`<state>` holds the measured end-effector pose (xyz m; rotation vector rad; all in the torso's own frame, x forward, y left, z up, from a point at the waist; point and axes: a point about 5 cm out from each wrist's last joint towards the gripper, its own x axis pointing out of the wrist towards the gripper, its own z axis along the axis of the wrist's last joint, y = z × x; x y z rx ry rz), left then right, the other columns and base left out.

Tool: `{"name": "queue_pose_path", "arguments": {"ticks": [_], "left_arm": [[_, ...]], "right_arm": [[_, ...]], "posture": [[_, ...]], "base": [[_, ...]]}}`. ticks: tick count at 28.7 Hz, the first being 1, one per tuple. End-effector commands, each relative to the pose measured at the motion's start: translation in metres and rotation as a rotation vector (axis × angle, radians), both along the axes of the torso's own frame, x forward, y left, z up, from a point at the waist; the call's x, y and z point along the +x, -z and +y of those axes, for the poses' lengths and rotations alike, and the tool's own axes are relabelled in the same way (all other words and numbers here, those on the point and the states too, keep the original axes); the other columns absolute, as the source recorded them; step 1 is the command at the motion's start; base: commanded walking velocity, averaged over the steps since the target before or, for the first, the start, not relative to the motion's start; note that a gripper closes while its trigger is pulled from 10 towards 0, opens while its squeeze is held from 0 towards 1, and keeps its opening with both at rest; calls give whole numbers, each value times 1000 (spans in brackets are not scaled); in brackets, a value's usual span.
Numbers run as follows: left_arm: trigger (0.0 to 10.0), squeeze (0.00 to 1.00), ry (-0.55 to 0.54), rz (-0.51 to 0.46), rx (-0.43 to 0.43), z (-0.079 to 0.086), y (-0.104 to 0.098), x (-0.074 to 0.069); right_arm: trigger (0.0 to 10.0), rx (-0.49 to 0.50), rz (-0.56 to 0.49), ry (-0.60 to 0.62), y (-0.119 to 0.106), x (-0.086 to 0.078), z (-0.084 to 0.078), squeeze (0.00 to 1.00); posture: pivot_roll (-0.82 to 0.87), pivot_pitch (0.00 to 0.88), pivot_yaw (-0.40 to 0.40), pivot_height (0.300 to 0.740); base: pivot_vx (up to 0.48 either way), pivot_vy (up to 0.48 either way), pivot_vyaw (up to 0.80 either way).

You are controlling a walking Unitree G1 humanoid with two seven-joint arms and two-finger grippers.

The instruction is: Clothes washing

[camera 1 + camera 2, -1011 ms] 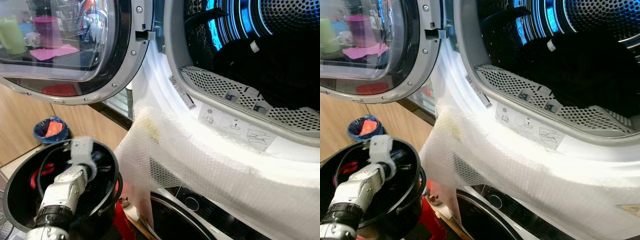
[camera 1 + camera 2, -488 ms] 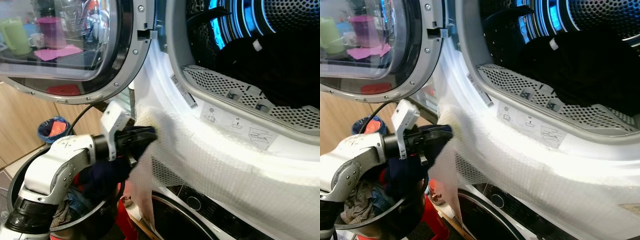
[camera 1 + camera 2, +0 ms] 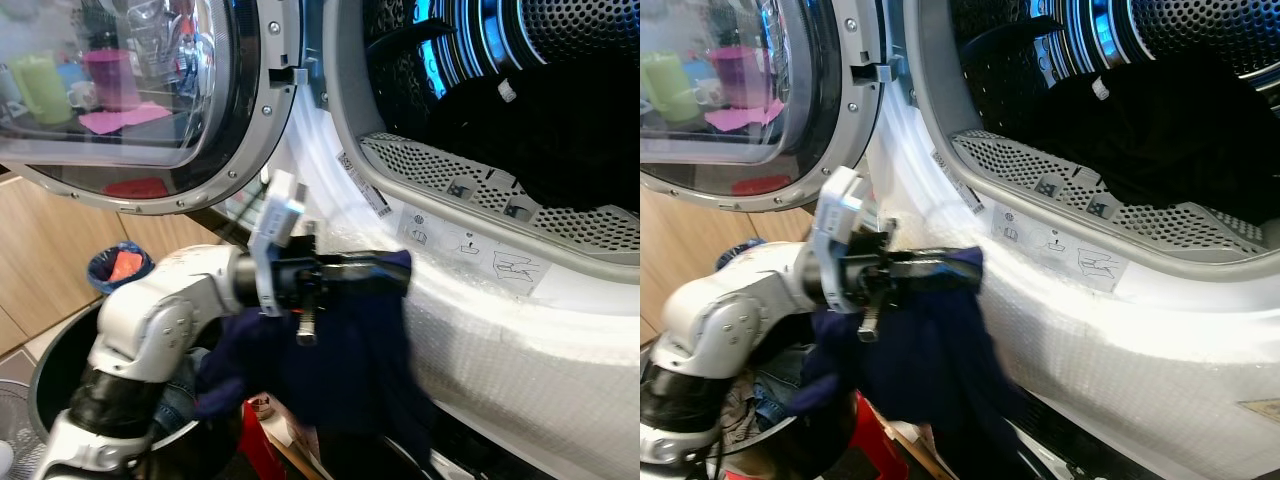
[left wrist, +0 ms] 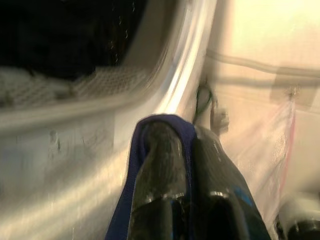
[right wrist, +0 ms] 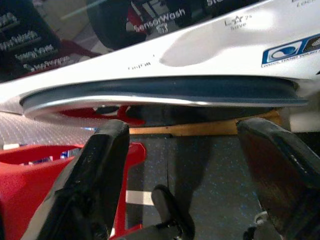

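My left gripper (image 3: 396, 266) is shut on a dark navy garment (image 3: 345, 365) and holds it just below the rim of the open upper drum (image 3: 470, 185). The cloth hangs down from the fingers in front of the machine. In the left wrist view the fingers (image 4: 160, 165) are pressed together with navy cloth (image 4: 127, 200) wrapped around one. Dark clothes (image 3: 1180, 140) lie inside the drum. Under my left arm stands the black laundry basket (image 3: 45, 375), with more clothes (image 3: 760, 395) in it. In the right wrist view my right gripper (image 5: 195, 165) is open by the lower machine's control panel, well above the floor.
The round glass door (image 3: 130, 90) is swung open to the left. Bubble wrap (image 3: 530, 350) covers the machine front below the drum. A blue bin (image 3: 120, 265) stands by the wooden wall. A red crate (image 5: 30, 175) and a lower machine's door (image 5: 165, 95) are near the right gripper.
My left arm has come up out of the basket with the navy garment and swung right toward the drum's rim. The camera has shifted slightly.
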<state>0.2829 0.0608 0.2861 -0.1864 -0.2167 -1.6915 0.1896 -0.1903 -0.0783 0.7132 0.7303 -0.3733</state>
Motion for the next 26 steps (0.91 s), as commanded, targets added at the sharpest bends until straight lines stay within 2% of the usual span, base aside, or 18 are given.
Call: {"name": "queue_pose_path", "arguments": {"ticks": [1,5,10,14,15,18,19,20,21,22,23,26], "left_arm": [[0,0,64,-33,-49,-10,-12,-2],[0,0,112,1,-71,-23,-6,-4],[0,0,94,49,-46,-21,8,-3],[0,0,34,88,49,-4,32,-4],[0,0,34,88,49,-4,32,-4],[0,0,-51,103,148,13,52,-3],[0,0,-91,117,203,27,63,-3],[0,0,-108,124,231,33,68,-4],[0,0,-119,128,250,37,72,-5],[0,0,-136,131,266,40,75,-5],[0,0,-177,138,293,43,82,-2],[0,0,-205,146,305,42,88,1]], "right_arm": [[10000,4,11,13,2,-5,1,0],[10000,-14,13,15,3,-7,1,0],[10000,-23,4,32,4,-10,-4,0],[10000,-43,-6,46,5,-16,-9,0],[10000,-43,-6,46,5,-16,-9,0],[10000,-66,-35,12,4,-19,-12,0],[10000,-84,-93,-46,2,-21,-16,0],[10000,-106,-121,-93,0,-25,-20,431],[10000,-121,-137,-125,-1,-27,-23,431],[10000,-131,-154,-154,-1,-31,-26,529],[10000,-116,-203,-213,-3,-40,-33,1000],[10000,-123,-244,-291,-7,-51,-42,1000]], "posture": [[193,8,32,740],[167,3,51,740],[160,5,56,740],[162,12,52,740],[162,12,52,740],[172,14,46,740],[175,14,42,740],[178,15,40,740],[178,15,40,740],[172,13,38,740],[170,14,36,740],[163,13,32,740]], "base": [[0,0,0],[0,0,0],[0,0,0],[0,0,0],[0,0,0],[0,0,0],[0,0,0],[0,0,0],[0,0,0],[0,0,0],[0,0,0],[0,0,0]]}}
